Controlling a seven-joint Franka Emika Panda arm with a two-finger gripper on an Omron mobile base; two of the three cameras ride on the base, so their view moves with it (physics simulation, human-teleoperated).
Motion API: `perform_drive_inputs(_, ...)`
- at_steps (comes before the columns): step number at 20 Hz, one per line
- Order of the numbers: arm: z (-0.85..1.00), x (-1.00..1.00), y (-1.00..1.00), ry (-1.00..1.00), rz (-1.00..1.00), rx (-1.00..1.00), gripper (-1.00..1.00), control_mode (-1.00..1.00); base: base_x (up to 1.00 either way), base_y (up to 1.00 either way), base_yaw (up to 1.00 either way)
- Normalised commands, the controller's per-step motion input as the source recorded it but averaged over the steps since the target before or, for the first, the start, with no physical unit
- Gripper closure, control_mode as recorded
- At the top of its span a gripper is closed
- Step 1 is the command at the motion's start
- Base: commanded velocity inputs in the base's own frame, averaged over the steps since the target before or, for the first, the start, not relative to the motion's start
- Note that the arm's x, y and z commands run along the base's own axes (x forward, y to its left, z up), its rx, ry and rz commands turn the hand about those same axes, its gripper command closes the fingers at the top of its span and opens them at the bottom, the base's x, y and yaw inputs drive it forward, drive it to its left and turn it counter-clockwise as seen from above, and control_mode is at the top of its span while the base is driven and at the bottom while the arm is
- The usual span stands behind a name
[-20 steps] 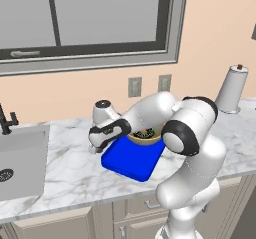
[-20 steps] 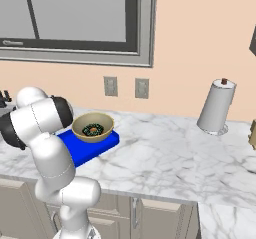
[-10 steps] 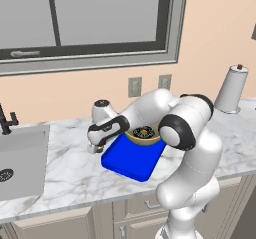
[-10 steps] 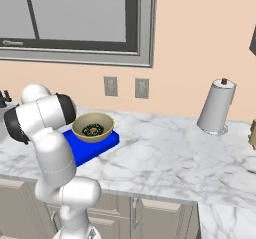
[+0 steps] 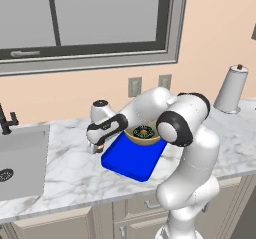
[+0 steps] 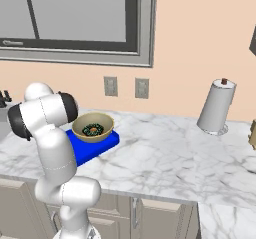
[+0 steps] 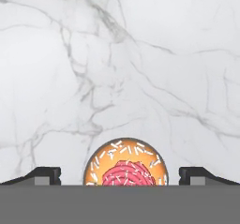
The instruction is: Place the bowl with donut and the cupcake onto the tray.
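Observation:
The blue tray (image 5: pixel 131 159) lies on the marble counter, and the tan bowl (image 5: pixel 144 134) sits on its far end with the dark donut (image 5: pixel 143 131) inside. From the other side, the tray (image 6: pixel 99 146) is partly behind my arm. My gripper (image 5: pixel 95 149) hangs low over the counter just left of the tray. In the hand view the gripper (image 7: pixel 121 175) is open, and the cupcake (image 7: pixel 126 166), pink frosting inside an orange sprinkled rim, stands on the counter between the two fingertips (image 7: pixel 45 175), apart from both.
A sink (image 5: pixel 20 158) with a dark faucet (image 5: pixel 5 121) is set into the counter at the left. A paper towel roll (image 5: pixel 232 89) (image 6: pixel 216 107) stands at the back right. Wall outlets (image 6: pixel 126 87) sit above the tray. Bare marble (image 6: pixel 170 158) stretches right of the tray.
The hand has shifted a little left of the tray and risen a little. Bowl, donut and tray have stayed put.

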Motion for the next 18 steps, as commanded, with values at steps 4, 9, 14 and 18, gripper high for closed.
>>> perform_drive_inputs(4, -0.16, 0.03, 0.00, 0.00, 0.00, 0.00, -1.00, -1.00, 0.00, 0.00, 0.00)
perform_drive_inputs(9, -0.14, 0.02, 0.00, 0.00, 0.00, 0.00, -1.00, -1.00, 0.00, 0.00, 0.00)
perform_drive_inputs(14, -0.01, 0.00, 0.00, 0.00, 0.00, 0.00, 1.00, -1.00, 0.00, 0.00, 0.00)
perform_drive_inputs(18, 0.00, 0.00, 0.00, 0.00, 0.00, 0.00, 1.00, -1.00, 0.00, 0.00, 0.00)
